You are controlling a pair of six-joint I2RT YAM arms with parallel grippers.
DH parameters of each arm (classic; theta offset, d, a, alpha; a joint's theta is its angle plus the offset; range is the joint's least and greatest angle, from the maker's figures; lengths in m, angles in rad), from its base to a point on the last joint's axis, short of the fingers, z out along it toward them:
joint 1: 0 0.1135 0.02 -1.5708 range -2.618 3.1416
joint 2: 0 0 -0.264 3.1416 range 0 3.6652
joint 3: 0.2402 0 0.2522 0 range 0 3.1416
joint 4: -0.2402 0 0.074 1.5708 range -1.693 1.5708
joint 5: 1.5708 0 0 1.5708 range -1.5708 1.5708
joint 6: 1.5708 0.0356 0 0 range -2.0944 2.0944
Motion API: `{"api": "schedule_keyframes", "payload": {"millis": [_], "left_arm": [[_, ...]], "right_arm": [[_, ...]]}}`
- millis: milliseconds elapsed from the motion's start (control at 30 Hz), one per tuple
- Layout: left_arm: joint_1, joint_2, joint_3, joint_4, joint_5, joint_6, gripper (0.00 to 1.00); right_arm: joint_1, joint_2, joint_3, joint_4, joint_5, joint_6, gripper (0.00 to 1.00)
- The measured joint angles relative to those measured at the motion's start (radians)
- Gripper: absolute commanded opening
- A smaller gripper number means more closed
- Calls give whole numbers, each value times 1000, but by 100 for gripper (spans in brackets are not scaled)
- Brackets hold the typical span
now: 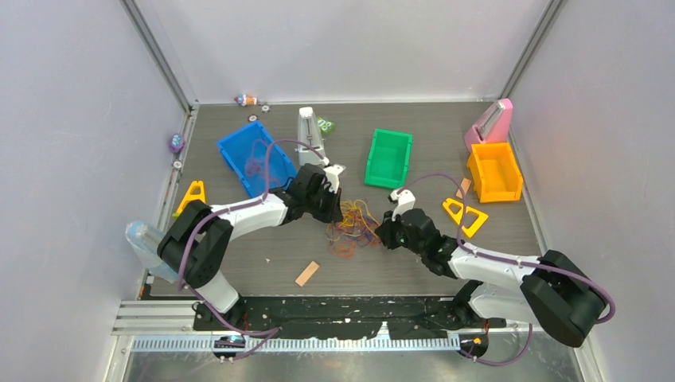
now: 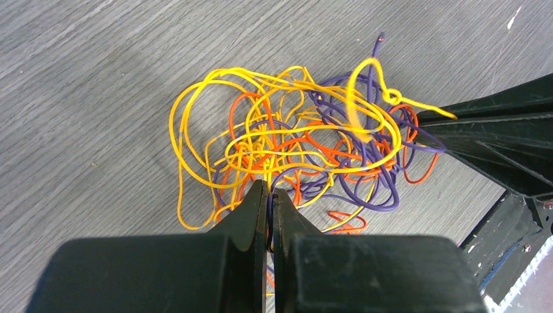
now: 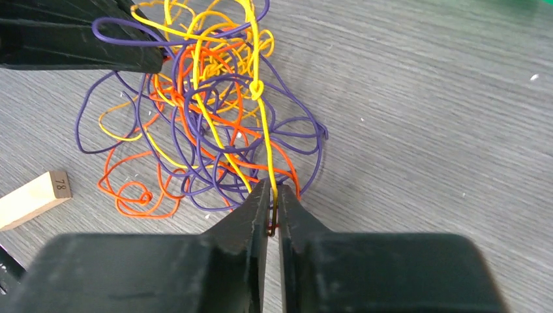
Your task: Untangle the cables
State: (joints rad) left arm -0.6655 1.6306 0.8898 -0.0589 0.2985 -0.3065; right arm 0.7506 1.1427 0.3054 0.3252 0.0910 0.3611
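Cables in one knot at mid-table — both grippers pinched on it.
You have the cables (image 1: 354,227) lying as a single tangle of yellow, orange and purple strands on the grey table (image 1: 358,274), between the two arms. Your left gripper (image 2: 269,195) sits at the tangle's edge, jaws all but closed on a dark strand running between them. Your right gripper (image 3: 272,194) sits at the opposite edge, jaws likewise nearly together — a yellow strand runs taut into the slit. A wooden stick (image 3: 32,195) marked 78 lies near the tangle, apart from both grippers.
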Motion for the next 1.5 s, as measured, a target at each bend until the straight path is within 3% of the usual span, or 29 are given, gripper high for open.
{"api": "schedule_keyframes", "payload": {"millis": [200,400,567,833,1100,1500], "left_arm": [[0,-5,0,-10,-19,1,0],[0,-16,0,-31,-74,2,0],[0,-33,0,-47,-137,1,0],[0,-125,-33,-58,-285,-7,0],[0,-140,-41,-67,-337,-12,0],[28,-80,-17,-153,-394,-59,0]], "right_arm": [[0,-51,3,-40,36,1,5],[0,-311,-18,-83,147,0,5],[0,-441,67,-237,229,-19,5],[0,-461,377,-464,286,-71,5],[0,-373,628,-597,282,-104,5],[0,-167,1325,-735,460,-279,5]]}}
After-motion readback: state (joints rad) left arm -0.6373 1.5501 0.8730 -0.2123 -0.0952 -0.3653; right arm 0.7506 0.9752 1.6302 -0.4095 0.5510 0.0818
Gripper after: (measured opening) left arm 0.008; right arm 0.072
